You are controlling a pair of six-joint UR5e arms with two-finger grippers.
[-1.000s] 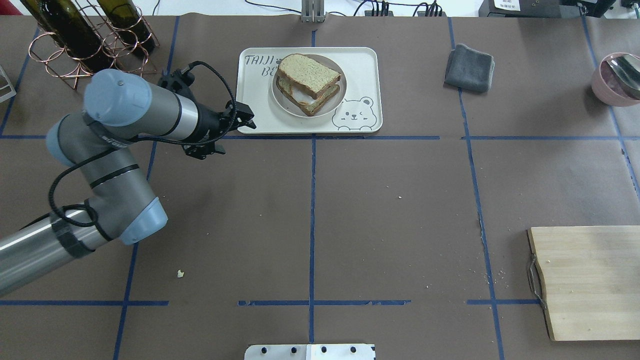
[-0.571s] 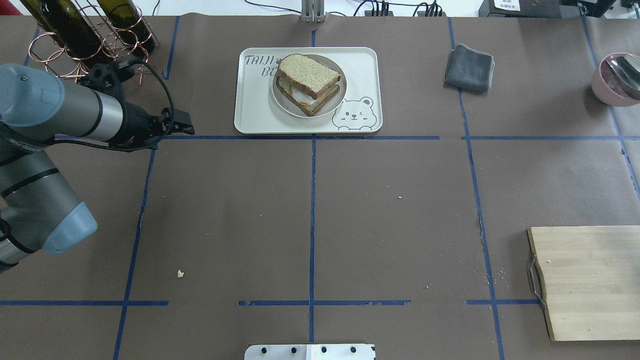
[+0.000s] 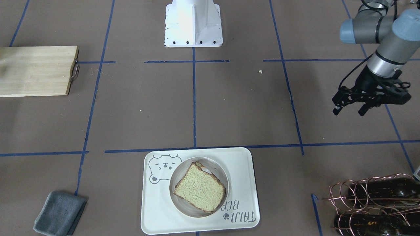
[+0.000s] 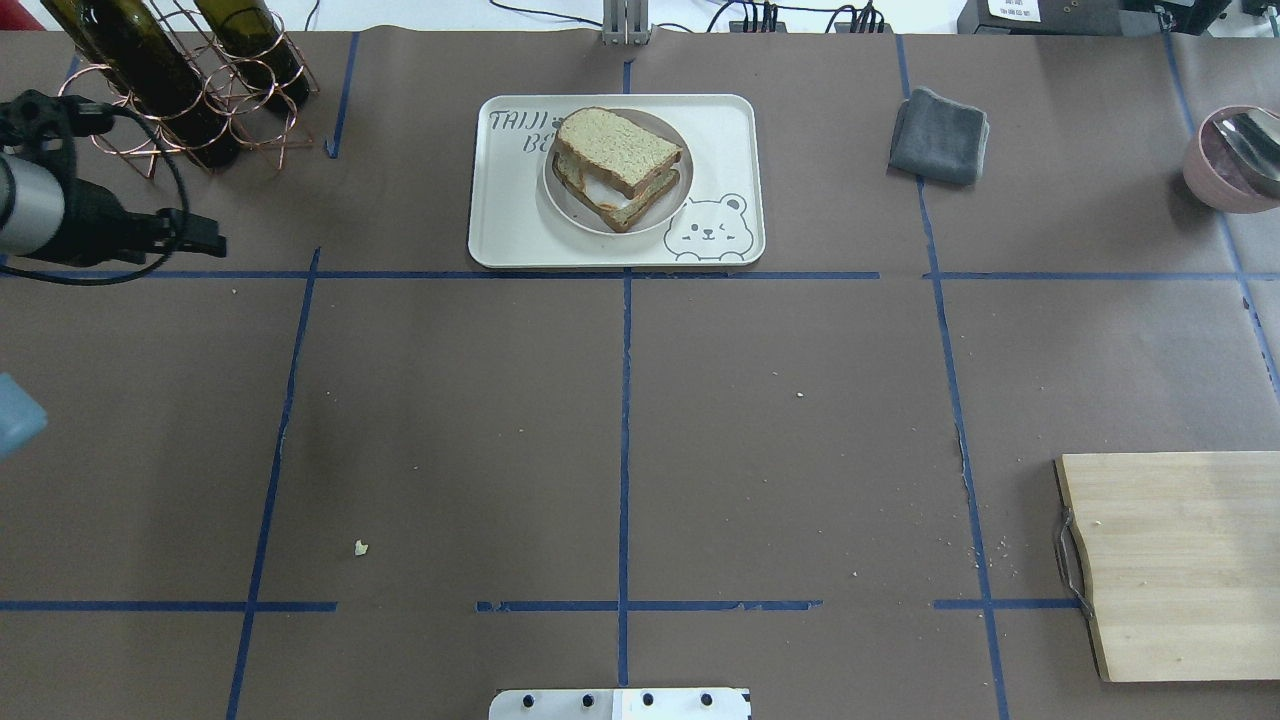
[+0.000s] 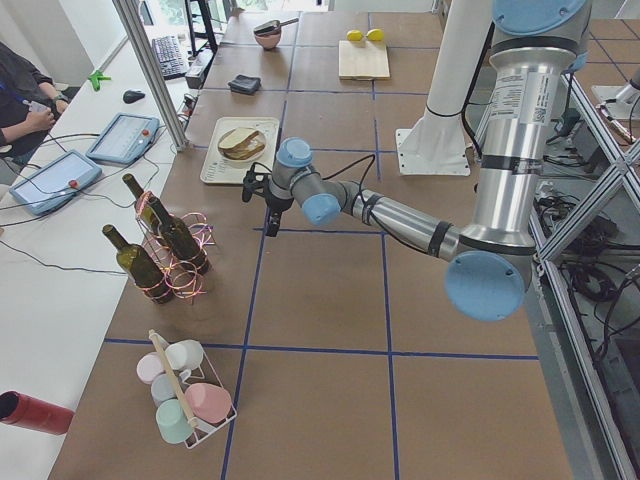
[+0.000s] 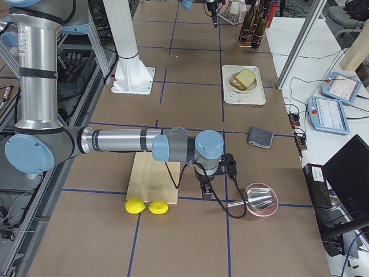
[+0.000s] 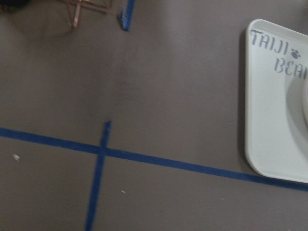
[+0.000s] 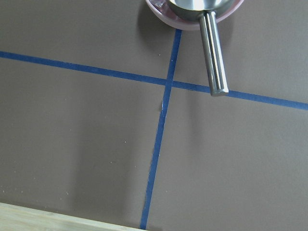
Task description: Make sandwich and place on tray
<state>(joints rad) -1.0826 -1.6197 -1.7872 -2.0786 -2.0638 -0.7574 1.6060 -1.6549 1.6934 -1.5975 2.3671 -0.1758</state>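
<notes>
Sandwich plated: the sandwich (image 4: 615,165) rests on a round white plate (image 4: 668,208) on the cream tray (image 4: 500,232), far and central on the tabletop (image 4: 780,400), which is brown paper gridded with blue tape. The overhead camera shows two dark-crusted slices stacked askew; the front-facing one catches only the top slice. The left wrist camera reads "TAIJI" and part of "BEAR" in grey by the tray's rounded corner. The left end effector (image 3: 349,110) hangs open and empty, well left of the tray, near a copper wire rack (image 4: 180,100) of dark bottles. Only the right-side camera shows the right end effector (image 6: 206,193), low between a pale wooden board (image 6: 151,176) and a pink bowl (image 6: 260,202), and two lemons (image 6: 135,206); it is open
</notes>
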